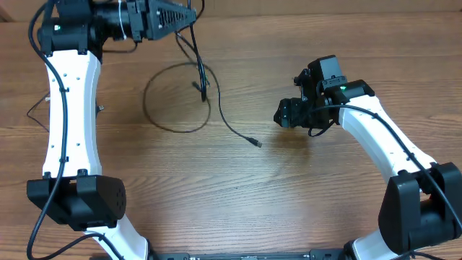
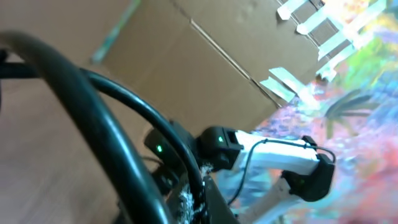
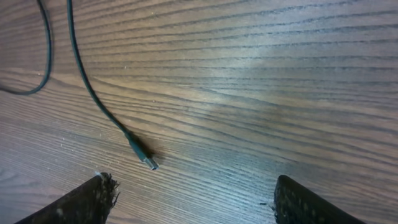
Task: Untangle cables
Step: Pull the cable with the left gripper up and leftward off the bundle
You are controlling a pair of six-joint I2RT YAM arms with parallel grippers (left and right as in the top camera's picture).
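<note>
A broad brown wood-grain table [image 1: 289, 202] carries everything here. A white-and-black left arm [image 1: 72, 108] runs up the left edge and bends across the top, and a matching right arm [image 1: 382, 137] reaches in from the lower right corner. The left tool [image 1: 189, 16] sits at the top of the overhead view with its fingers pressed together, pinching the thin black flexible cables [image 1: 145, 97]; strands hang from its tip in the air above the table. In the left wrist view those strands cross close to the lens as blurred dark curves. The right tool [image 1: 279, 115] hovers right of centre, its fingers spread wide with nothing between them; in its own camera the two dark fingertips [image 3: 96, 193] frame bare wood. On the table the cables form one open round loop left of centre, below the left tool. A single strand leaves the loop's right side and curves down and right. It ends in a small dark plug with a silver tip [image 3: 149, 163], which lies flat near the right tool's left fingertip but apart from it.
</note>
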